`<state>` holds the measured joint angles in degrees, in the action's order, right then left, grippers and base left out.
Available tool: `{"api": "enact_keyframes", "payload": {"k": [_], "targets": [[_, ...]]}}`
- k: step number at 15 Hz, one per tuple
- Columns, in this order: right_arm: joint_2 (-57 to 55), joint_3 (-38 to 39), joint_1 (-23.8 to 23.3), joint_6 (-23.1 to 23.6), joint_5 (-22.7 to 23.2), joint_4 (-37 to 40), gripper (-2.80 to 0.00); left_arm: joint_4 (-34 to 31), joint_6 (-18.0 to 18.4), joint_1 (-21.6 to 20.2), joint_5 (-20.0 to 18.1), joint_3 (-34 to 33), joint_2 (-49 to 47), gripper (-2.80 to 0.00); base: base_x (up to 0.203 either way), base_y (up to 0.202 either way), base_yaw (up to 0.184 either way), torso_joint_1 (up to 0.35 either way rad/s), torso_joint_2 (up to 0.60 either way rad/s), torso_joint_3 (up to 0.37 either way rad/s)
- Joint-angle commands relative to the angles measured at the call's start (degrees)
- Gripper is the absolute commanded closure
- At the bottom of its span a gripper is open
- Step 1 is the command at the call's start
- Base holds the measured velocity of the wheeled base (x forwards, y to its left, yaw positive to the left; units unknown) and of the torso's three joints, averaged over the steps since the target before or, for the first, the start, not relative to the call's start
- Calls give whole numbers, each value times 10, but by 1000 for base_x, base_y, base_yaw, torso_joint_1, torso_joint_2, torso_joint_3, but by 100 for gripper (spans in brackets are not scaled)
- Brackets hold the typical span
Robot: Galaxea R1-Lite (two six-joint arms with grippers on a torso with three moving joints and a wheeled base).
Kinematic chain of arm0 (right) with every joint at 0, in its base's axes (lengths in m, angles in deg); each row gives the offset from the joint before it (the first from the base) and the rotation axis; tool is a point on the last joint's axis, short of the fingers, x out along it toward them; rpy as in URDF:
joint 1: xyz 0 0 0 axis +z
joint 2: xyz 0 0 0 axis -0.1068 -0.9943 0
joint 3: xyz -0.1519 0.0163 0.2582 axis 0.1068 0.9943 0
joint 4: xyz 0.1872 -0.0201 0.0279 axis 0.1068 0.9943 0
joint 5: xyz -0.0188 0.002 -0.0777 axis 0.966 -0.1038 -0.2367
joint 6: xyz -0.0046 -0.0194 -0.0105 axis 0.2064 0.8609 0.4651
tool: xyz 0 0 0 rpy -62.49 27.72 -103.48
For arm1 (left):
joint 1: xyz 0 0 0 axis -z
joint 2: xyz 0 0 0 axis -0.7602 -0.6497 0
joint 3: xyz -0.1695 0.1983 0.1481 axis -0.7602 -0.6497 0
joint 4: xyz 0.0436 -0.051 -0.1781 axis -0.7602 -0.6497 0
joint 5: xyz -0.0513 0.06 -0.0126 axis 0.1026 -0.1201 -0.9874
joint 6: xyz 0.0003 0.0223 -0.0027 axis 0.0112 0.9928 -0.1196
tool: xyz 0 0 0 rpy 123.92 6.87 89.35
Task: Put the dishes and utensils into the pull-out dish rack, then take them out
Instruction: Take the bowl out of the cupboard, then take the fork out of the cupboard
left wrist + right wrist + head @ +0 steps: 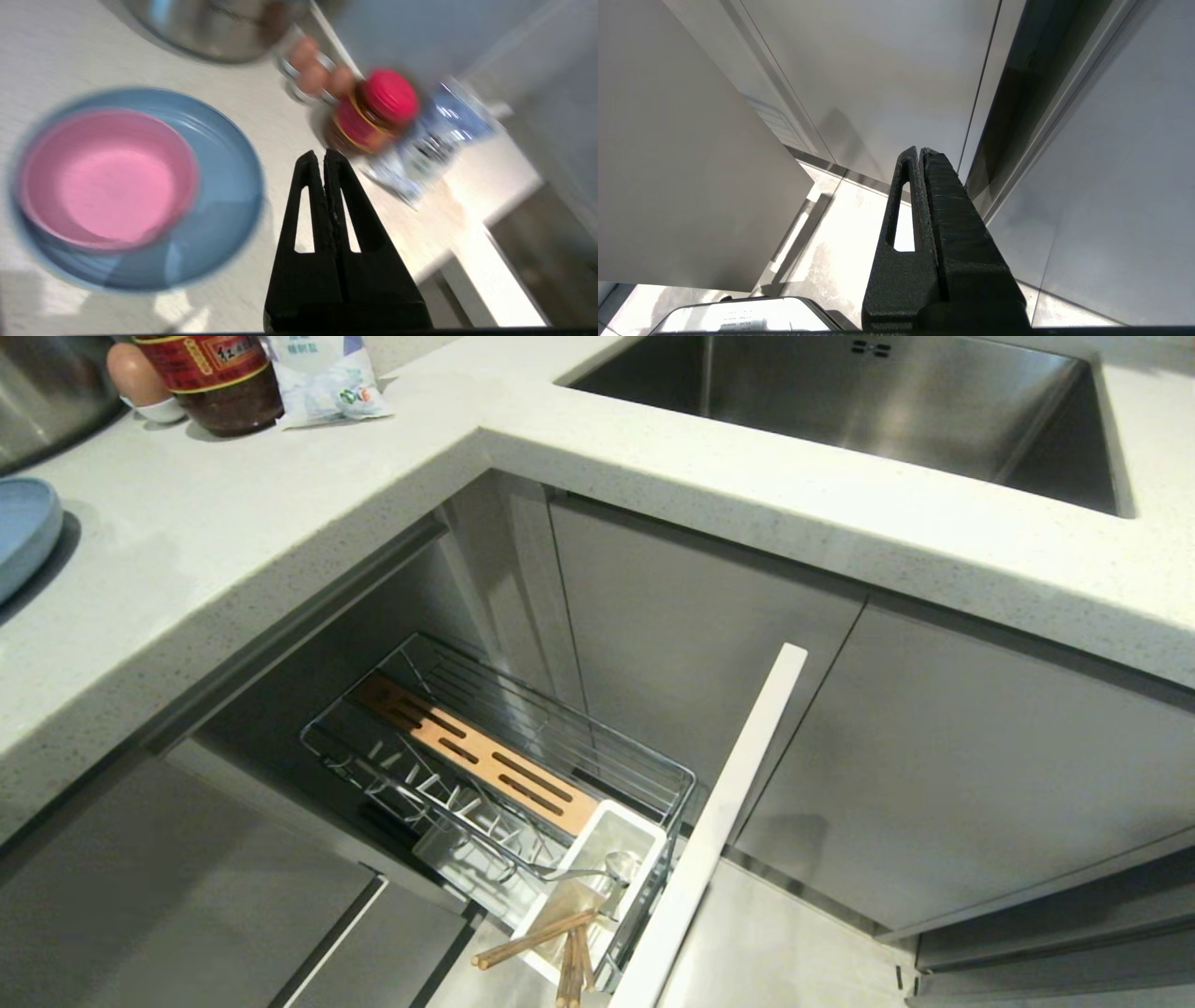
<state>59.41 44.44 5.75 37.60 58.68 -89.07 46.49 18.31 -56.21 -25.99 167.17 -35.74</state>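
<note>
Chopsticks (537,941) lie nearest in the head view, two pairs of wooden ends poking out of the white caddy (597,887) at the front of the pulled-out rack (504,756). One spoon (616,868) lies in the same caddy; a fork cannot be made out. Behind it the rack holds one slotted wooden strip (476,756) and a row of empty wire prongs (439,793), with the white front panel (719,821) standing edge-on beside the caddy.

Up on the table (233,551), one blue plate (219,196) carries one pink bowl (110,179) inside it. The left gripper (324,156) hangs above the table just beside the plate, jaws pressed together and holding nothing. Beyond it stand one red-capped jar (373,116) whose label is too blurred to read, one printed packet (430,144), three eggs (320,70) and one steel pot (219,28). One sink (878,401) is set farther along the table.

The right gripper (920,151) hangs low by the cabinet doors, jaws closed and empty.
</note>
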Motion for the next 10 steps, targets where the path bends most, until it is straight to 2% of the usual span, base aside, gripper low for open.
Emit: {"api": "enact_keyframes", "payload": {"k": [1, 6, 10], "targets": [[2, 0, 0, 0, 0, 0, 0, -3, -3, 75, 16, -15, 18, 0, 0, 0, 0, 0, 0, 0], [2, 0, 0, 0, 0, 0, 0, -9, -11, 174, 30, -48, 22, 0, 0, 0, 0, 0, 0, 0], [2, 0, 0, 0, 0, 0, 0, -43, -26, 276, 29, -65, 18, 0, 0, 0, 0, 0, 0, 0]]}}
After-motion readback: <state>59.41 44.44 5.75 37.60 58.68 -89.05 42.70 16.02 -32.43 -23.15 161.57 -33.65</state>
